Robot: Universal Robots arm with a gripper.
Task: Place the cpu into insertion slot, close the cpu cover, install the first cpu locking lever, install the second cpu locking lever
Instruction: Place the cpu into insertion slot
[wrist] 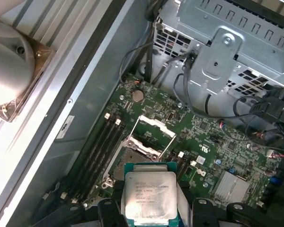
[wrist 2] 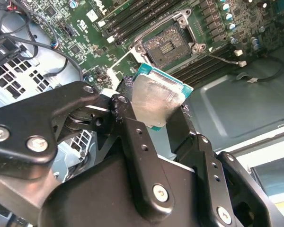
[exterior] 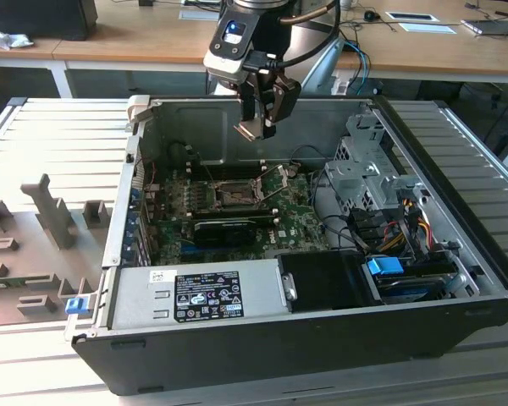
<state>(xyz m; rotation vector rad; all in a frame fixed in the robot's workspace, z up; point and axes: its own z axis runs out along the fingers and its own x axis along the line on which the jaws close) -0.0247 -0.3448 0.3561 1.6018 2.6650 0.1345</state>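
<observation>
Keeping the cpu (wrist: pixel 150 196) level and square to the insertion slot (wrist 2: pixel 168 45) should ease seating. The gripper (wrist 2: pixel 154 109) is clamped on the chip's edges, clear above the green motherboard (exterior: pixel 296 224). Chip: flat, dull silver lid, teal rim. The thin silvery cpu cover (wrist: pixel 157 124) stands raised beside the dark socket.

The gripper (exterior: pixel 260 125) is being held high, clamped on the cpu (wrist 2: pixel 157 97).
In the exterior view the wrist (exterior: pixel 237 38) is being carried with the gripper pointed downward and a little tilted. In both wrist views the two black fingers (wrist 2: pixel 135 135) are being pressed against opposite edges of the cpu, its silver top being left uncovered.
</observation>
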